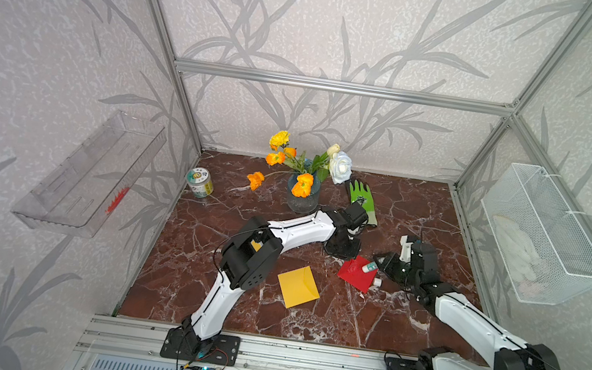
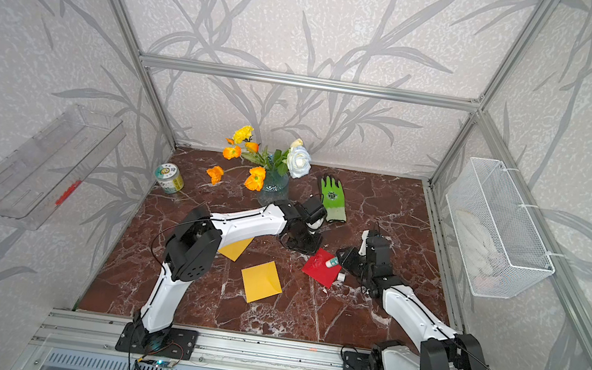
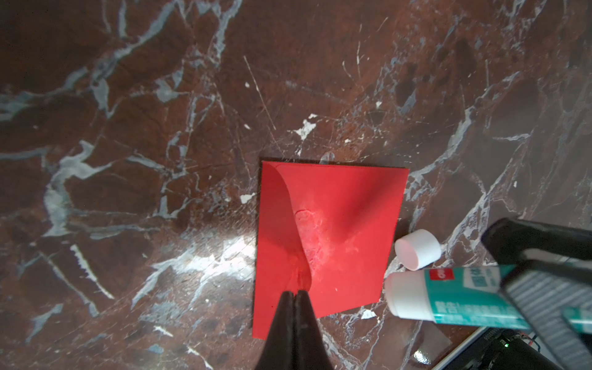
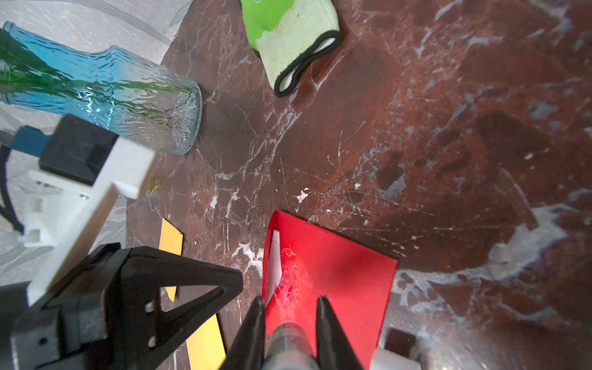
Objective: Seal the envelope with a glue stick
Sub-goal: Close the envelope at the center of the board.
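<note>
The right hand (image 4: 291, 309) grips the glue stick (image 3: 448, 296), its tip over the right edge of the red envelope (image 3: 346, 205) lying right of centre on the desk (image 1: 419, 219). The left hand (image 3: 294, 296) is pinched closed on the envelope's flap tip. The white cap (image 3: 418, 248) lies just beside the envelope.

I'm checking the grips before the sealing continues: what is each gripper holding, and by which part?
The right gripper holds the glue stick by its labelled body. The left gripper pinches the red envelope by its flap tip.
</note>
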Motion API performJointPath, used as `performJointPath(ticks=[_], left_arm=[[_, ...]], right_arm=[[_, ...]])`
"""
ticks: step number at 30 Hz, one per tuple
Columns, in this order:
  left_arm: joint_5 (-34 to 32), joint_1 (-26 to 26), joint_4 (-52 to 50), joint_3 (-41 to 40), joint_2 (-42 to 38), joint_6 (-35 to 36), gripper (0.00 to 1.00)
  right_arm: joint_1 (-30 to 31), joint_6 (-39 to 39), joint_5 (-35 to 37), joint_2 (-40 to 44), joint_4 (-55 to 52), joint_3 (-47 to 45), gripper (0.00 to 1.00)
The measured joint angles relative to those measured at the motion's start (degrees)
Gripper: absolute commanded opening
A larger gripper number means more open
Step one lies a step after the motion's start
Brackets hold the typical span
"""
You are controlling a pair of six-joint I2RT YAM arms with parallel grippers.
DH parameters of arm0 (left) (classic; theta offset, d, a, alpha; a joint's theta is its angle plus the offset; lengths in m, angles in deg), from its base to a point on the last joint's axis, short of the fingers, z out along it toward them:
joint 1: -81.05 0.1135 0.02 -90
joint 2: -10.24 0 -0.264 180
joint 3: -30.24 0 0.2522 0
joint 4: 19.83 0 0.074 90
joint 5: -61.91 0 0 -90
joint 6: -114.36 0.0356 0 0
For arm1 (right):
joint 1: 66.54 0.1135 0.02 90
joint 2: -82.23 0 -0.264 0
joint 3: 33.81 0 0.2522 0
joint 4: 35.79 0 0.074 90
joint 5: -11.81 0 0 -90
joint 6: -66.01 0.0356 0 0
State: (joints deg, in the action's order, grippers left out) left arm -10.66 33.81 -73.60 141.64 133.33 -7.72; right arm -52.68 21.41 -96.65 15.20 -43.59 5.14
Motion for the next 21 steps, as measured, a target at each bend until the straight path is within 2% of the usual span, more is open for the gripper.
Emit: performJointPath(ticks=[21], left_arm=[[2.23,-0.07,3.04,-0.76,0.35,-1.40,0.00]], right_arm=[[-0.22,-0.04,-0.04,-0.26,-0.24,-0.33,0.00]])
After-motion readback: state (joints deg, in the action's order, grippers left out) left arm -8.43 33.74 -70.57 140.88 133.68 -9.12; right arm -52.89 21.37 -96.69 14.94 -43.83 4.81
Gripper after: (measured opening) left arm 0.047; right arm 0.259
